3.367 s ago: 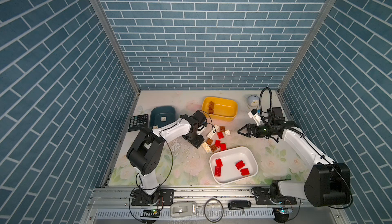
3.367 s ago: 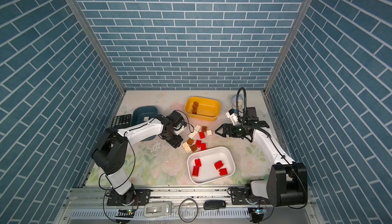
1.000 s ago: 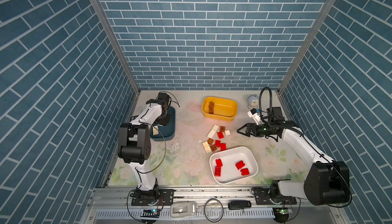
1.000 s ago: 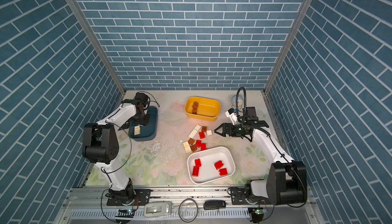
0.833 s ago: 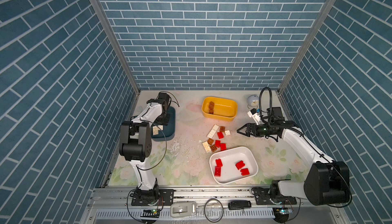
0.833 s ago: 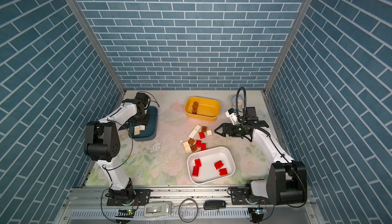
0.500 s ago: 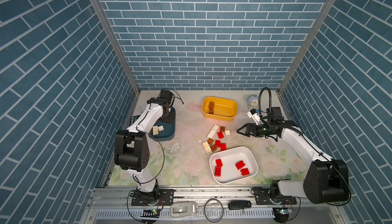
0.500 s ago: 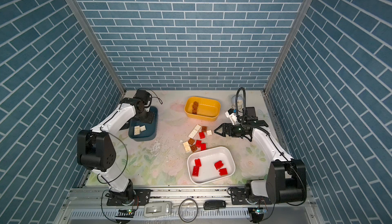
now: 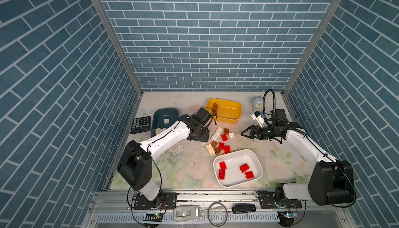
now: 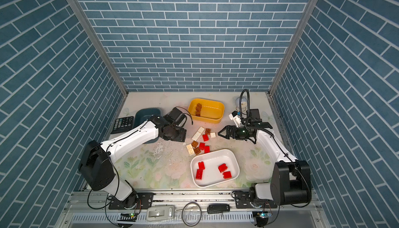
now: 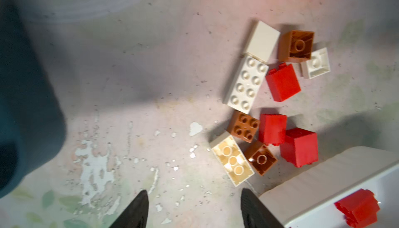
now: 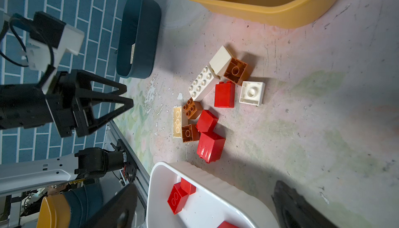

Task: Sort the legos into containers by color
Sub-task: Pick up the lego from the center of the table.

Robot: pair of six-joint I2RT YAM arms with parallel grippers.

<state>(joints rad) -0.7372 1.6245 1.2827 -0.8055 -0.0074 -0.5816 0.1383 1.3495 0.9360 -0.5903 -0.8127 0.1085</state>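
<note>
Loose legos (image 9: 220, 140) in red, brown and white lie in a cluster on the mat between the tubs, also in the left wrist view (image 11: 265, 108). My left gripper (image 9: 199, 134) hangs just left of the cluster, open, with only bare mat between its fingers (image 11: 140, 209). My right gripper (image 9: 245, 133) hovers to the cluster's right, open and empty. The yellow tub (image 9: 228, 110) holds brown bricks. The dark teal tub (image 9: 164, 113) holds white bricks. The white tub (image 9: 234, 162) holds several red bricks.
A black calculator (image 9: 141, 124) lies left of the teal tub. A small round clock (image 9: 257, 102) stands at the back right. The mat's print is flaked off in patches (image 9: 179, 149) in front of my left gripper. Blue brick walls close in three sides.
My left gripper has opened over the teal tub, leaving a cream brick there, then swung right to beside the loose cluster. The right arm has not moved.
</note>
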